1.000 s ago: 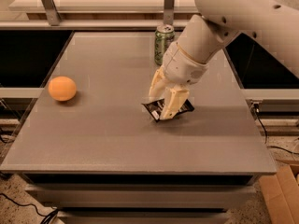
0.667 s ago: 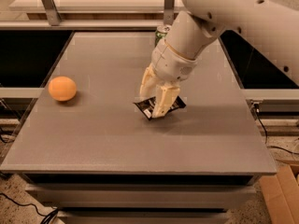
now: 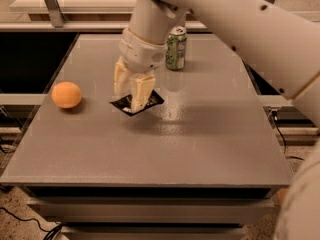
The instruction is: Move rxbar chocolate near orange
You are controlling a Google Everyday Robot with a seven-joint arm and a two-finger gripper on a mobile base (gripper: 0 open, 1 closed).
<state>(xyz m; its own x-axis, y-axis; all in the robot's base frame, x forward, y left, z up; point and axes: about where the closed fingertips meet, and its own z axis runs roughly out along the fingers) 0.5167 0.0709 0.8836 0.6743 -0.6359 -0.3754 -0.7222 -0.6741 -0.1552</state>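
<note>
The rxbar chocolate [image 3: 144, 104] is a flat black wrapped bar with white lettering, near the middle of the grey table [image 3: 200, 144]. My gripper [image 3: 131, 98] points down from above with its cream fingers [image 3: 142, 91] shut on the bar. The bar is tilted and seems to sit just above the tabletop. The orange [image 3: 66, 94] is round and plain. It rests on the table's left side, about a bar-length to the left of the gripper.
A green soda can [image 3: 176, 47] stands upright behind and to the right of the gripper. My white arm [image 3: 240, 29] crosses the upper right of the view. Dark gaps border the table on the left and right.
My gripper has moved to the left with the bar in it, closer to the orange. The orange and the can have not moved.
</note>
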